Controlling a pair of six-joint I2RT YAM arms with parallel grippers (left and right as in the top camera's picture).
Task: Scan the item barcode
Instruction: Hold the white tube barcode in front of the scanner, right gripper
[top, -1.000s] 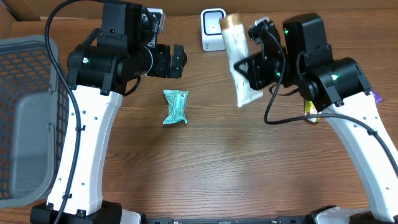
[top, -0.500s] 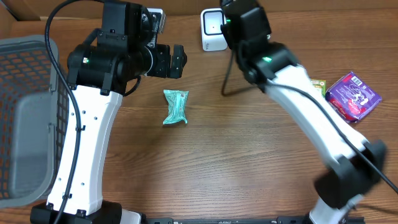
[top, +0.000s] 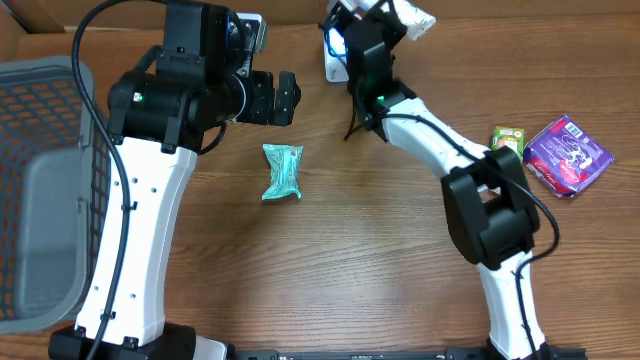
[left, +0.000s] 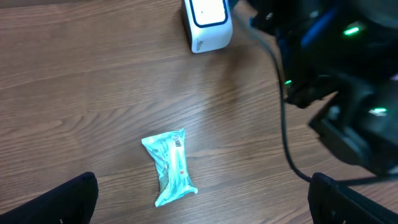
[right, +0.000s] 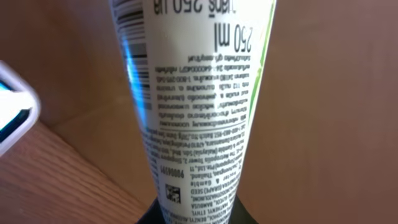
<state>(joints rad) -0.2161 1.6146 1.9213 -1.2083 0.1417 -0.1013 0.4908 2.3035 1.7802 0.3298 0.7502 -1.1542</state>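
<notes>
The right end effector (right: 194, 213) grips the white tube (right: 199, 93) tight near the scanner (left: 207, 25), and the left end effector (top: 292, 97) is wide open near the green packet (left: 170, 165).

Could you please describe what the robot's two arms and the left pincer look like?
Both arms have white links and black joint housings: the left arm and the right arm alike. Each carries a small green light and a loose black cable. The left pincer is black with blocky fingers.

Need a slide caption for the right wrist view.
Right gripper grips a white tube, barcode showing, scanner at left.
</notes>
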